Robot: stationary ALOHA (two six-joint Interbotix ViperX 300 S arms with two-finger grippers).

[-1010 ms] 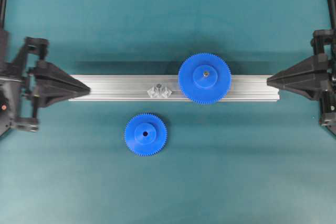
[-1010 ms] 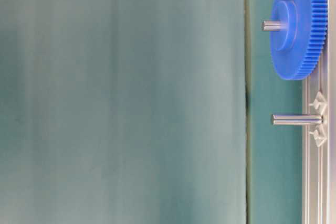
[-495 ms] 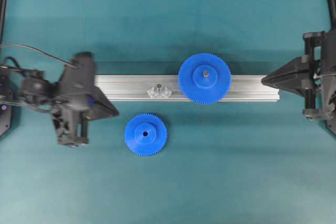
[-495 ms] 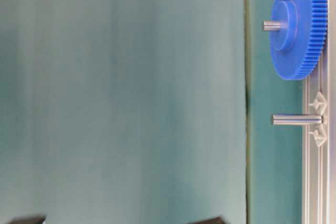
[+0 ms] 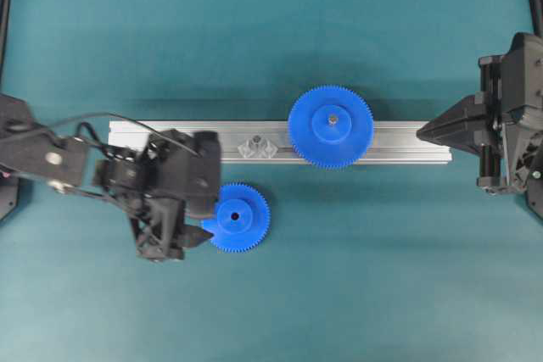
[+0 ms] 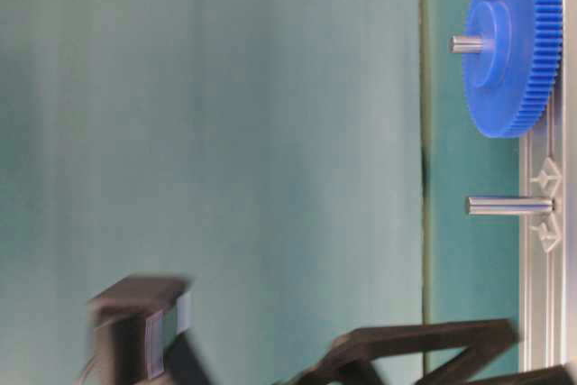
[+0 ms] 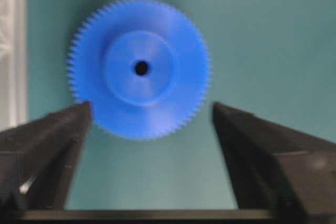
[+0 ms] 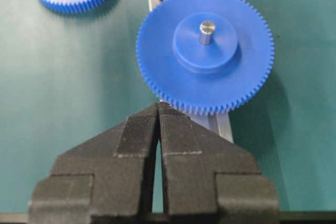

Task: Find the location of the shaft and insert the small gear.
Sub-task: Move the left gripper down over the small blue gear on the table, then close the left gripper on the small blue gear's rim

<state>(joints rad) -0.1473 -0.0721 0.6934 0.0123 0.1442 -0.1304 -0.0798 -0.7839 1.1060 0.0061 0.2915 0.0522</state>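
A: Why does the left pincer (image 7: 149, 124) stand so wide?

B: To take the small gear (image 7: 139, 68), a bright blue toothed plastic wheel lying flat on the green bench (image 5: 356, 277), between its black fingers (image 7: 47, 135); nothing is gripped yet.

A: And the thin grey metal shaft (image 6: 507, 206)?

B: Upright on the long aluminium rail (image 5: 407, 143), beside the larger blue gear (image 5: 330, 126), near the bench's middle.

A: The right pincer (image 8: 158, 109)?

B: Closed, empty, waiting at the rail's right end.
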